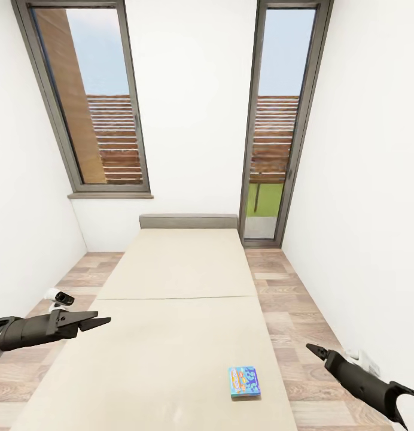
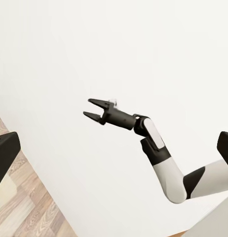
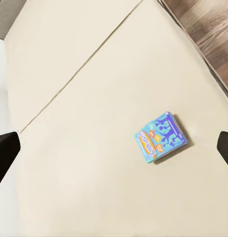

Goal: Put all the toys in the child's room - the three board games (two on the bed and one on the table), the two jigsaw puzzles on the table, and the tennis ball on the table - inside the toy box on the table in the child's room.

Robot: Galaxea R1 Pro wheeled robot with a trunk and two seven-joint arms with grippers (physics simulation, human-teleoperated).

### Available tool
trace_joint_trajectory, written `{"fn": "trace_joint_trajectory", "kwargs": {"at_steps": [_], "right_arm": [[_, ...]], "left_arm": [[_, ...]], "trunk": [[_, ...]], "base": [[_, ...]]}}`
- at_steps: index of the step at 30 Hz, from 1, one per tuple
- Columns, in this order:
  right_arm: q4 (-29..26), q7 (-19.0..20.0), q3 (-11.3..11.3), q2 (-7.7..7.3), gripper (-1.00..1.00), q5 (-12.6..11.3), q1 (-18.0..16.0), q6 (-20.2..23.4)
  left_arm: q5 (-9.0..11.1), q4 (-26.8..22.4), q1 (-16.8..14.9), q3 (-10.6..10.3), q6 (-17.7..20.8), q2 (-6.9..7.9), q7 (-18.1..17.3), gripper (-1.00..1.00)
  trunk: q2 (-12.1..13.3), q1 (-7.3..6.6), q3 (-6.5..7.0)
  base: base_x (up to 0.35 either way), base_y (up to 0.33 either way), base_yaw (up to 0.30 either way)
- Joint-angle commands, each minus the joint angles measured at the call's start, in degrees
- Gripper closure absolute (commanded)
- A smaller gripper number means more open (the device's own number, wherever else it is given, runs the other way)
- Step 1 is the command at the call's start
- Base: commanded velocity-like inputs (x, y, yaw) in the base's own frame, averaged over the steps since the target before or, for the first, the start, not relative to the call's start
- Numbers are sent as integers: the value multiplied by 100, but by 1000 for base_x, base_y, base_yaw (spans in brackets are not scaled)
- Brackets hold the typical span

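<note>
One board game [image 1: 244,382] on bed [image 1: 171,281], windows [image 1: 90,96] beyond.

My head looks down the bed [image 1: 171,335] toward the windows. My right wrist looks down close at the bed [image 3: 84,98] too. My left wrist looks sideways at my right arm [image 2: 163,163].

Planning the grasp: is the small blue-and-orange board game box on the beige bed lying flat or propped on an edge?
Flat. The blue-and-orange board game box lies printed face up on the beige mattress.
</note>
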Motion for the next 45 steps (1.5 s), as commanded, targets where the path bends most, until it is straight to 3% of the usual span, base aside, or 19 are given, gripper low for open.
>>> {"fn": "trace_joint_trajectory", "kwargs": {"at_steps": [1, 6, 7, 8, 9, 10, 12, 16, 20, 34, 38, 42, 45], "right_arm": [[-6, -141, 79, -5, -100, -37, -50, 37], [30, -1520, 1029, 28, -100, -42, -468, 296], [35, -1914, 1329, 74, -100, -40, -564, 309], [37, -2106, 1468, 116, -100, -37, -608, 311], [44, -2475, 1712, 233, -100, -30, -696, 305], [53, -2646, 1808, 305, -100, -31, -737, 300], [113, -3155, 2034, 624, -100, -32, -865, 283], [261, -3441, 2178, 901, -100, -16, -941, 251], [286, -3548, 2226, 985, -100, -11, -964, 215], [539, -3615, 2259, 992, -100, -9, -1176, 50], [666, -3629, 2261, 1003, -100, -9, -1315, 69], [781, -3703, 2301, 1017, -100, 91, -1573, 95], [1141, -3839, 2443, 1017, -100, 316, -1936, 103]], "left_arm": [[2, -2, -4, -3, 61, 3, -20, -100], [2, -3, -4, -3, 61, 4, -20, -100], [2, -3, -4, -3, 61, 7, -20, -100], [2, -1, -4, -3, 61, 8, -20, -100], [2, -2, -4, -4, 61, 9, -20, -100], [2, -2, -4, -6, 61, 10, -20, -100], [2, 0, -4, -8, 61, 11, -20, -100], [2, -3, -4, -11, 61, 11, -20, -100], [2, -1, -4, -11, 61, 11, -20, -100], [-1, 1, -67, 40, 58, 23, -20, -100], [-128, 4, -101, 54, 59, 40, -20, -100], [-248, 5, -226, 59, 57, 45, 75, -100], [-291, 14, -296, 80, 57, 40, 341, -100]], "trunk": [[-14, 4, -14], [-14, 4, -14], [-14, 4, -14], [-14, 4, -14], [-14, 4, -14], [-14, 4, -14], [-14, 4, -14], [-14, 4, -14], [-14, 4, -14], [-14, 4, -69], [-14, 4, -103], [-14, 4, -139], [-14, 4, -167]], "base": [[0, 0, 0], [0, 0, 0], [0, 0, 0], [0, 0, 0], [0, 0, 0], [0, 0, 0], [0, 0, 0], [0, 0, 0], [0, 0, 0], [0, 0, 0], [0, 0, 0], [0, 0, 0], [0, 0, 0]]}}
